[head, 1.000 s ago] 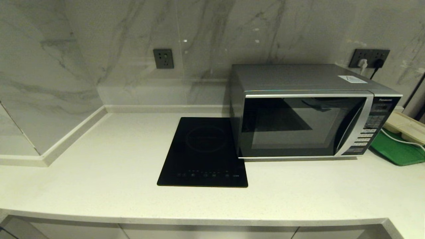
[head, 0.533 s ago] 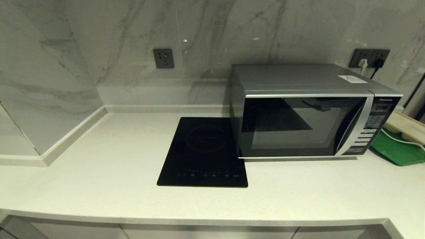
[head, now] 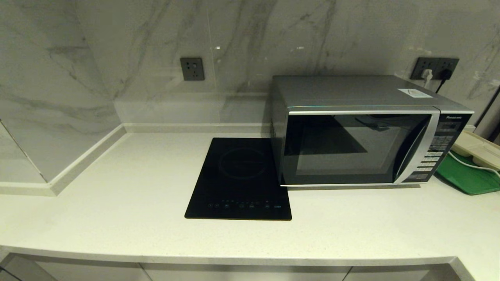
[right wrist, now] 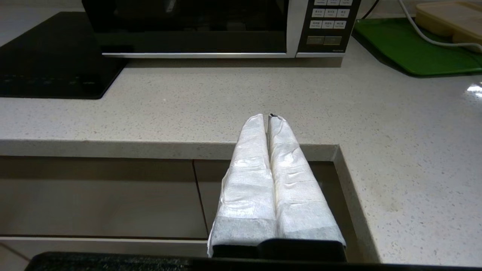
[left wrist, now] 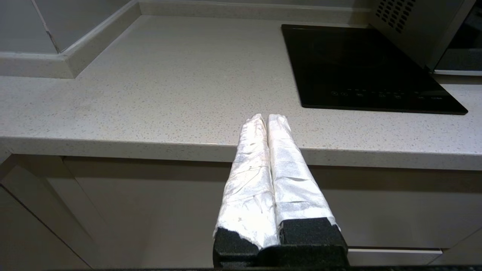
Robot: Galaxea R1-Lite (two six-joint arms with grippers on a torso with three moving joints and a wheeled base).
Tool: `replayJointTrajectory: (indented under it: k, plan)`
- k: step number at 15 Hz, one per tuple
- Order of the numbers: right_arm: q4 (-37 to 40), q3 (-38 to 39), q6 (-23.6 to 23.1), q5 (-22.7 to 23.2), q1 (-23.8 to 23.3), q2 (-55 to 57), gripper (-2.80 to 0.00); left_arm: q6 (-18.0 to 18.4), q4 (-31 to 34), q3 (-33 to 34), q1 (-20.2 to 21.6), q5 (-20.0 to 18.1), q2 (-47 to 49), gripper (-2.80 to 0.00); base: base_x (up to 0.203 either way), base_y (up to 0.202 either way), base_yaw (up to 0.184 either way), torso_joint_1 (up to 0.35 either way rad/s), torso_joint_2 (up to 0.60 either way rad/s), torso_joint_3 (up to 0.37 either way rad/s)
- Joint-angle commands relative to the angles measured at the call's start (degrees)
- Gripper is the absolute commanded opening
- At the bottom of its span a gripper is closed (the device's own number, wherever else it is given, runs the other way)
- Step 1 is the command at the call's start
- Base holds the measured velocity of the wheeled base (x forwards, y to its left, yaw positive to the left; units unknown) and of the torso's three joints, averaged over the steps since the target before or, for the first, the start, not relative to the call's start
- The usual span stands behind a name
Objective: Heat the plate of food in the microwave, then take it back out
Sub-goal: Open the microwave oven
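The silver Panasonic microwave point(head: 359, 132) stands on the counter at the right with its dark glass door closed; its button panel point(right wrist: 327, 22) shows in the right wrist view. The plate of food is out of view. My left gripper point(left wrist: 266, 117) hangs shut and empty in front of the counter's front edge, left of the cooktop. My right gripper point(right wrist: 266, 117) is also shut and empty, held low before the counter edge, facing the microwave's lower right part. Neither arm shows in the head view.
A flat black induction cooktop point(head: 240, 177) lies just left of the microwave. A green tray point(head: 466, 175) with a beige compartment tray point(head: 476, 148) on it sits at the far right, crossed by a white cable. The counter point(head: 129, 203) has a raised ledge at left.
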Motion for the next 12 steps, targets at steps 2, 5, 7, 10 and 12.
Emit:
replayJointTrajectory:
  k: [2, 5, 7, 10, 12]
  plan:
    - [-0.1, 0.1, -0.5, -0.2, 0.0, 0.0, -2.80, 0.0, 0.0, 0.0, 0.0, 0.0, 0.0, -2.80, 0.000, 0.000, 0.000, 0.000, 0.00, 0.000]
    - [3.3, -1.1, -0.6, -0.3, 0.0, 0.1, -2.80, 0.0, 0.0, 0.0, 0.0, 0.0, 0.0, -2.80, 0.000, 0.000, 0.000, 0.000, 0.00, 0.000]
    - [9.5, -7.7, -0.4, -0.7, 0.0, 2.0, -2.80, 0.0, 0.0, 0.0, 0.0, 0.0, 0.0, -2.80, 0.000, 0.000, 0.000, 0.000, 0.00, 0.000]
    - [13.1, -16.4, -0.3, -1.6, -0.1, 13.0, -2.80, 0.0, 0.0, 0.0, 0.0, 0.0, 0.0, -2.80, 0.000, 0.000, 0.000, 0.000, 0.00, 0.000]
    - [12.1, -22.1, -1.0, -3.7, -0.2, 23.4, -2.80, 0.0, 0.0, 0.0, 0.0, 0.0, 0.0, -2.80, 0.000, 0.000, 0.000, 0.000, 0.00, 0.000]
